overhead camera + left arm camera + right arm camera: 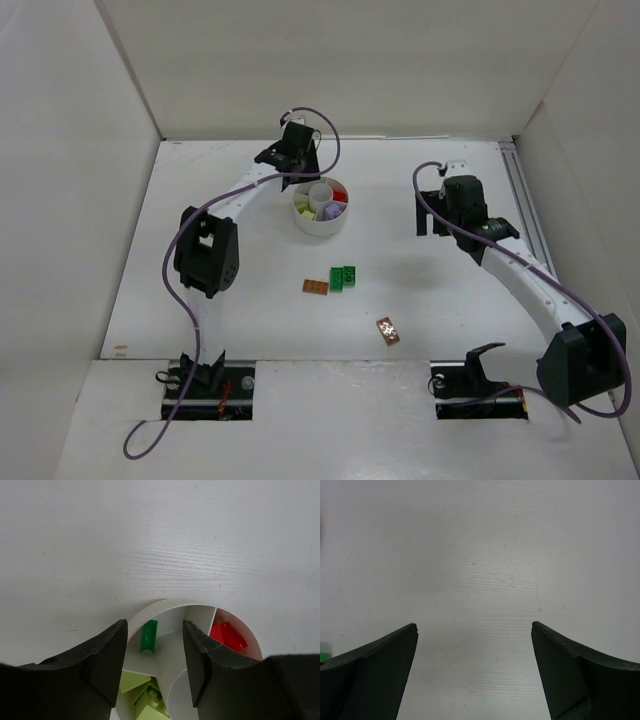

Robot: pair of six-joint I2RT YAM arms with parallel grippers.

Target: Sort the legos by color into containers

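The white round dish (318, 231) with wedge compartments stands at the table's middle back. It holds red legos (340, 195), pale yellow-green legos (306, 210) and light purple legos (328, 213). My left gripper (297, 175) is open just above the dish's far-left rim (150, 611). A green lego (148, 636) lies loose in a compartment between its fingers, with red legos (227, 635) to the right and yellow-green ones (145, 695) below. On the table lie two green legos (343, 277) and two orange-brown legos (315, 287) (389, 330). My right gripper (432, 228) is open and empty over bare table.
White walls enclose the table on the left, back and right. A rail (522, 195) runs along the right edge. The dish's central round cup (182, 700) shows in the left wrist view. A green speck (322, 653) shows at the right wrist view's left edge.
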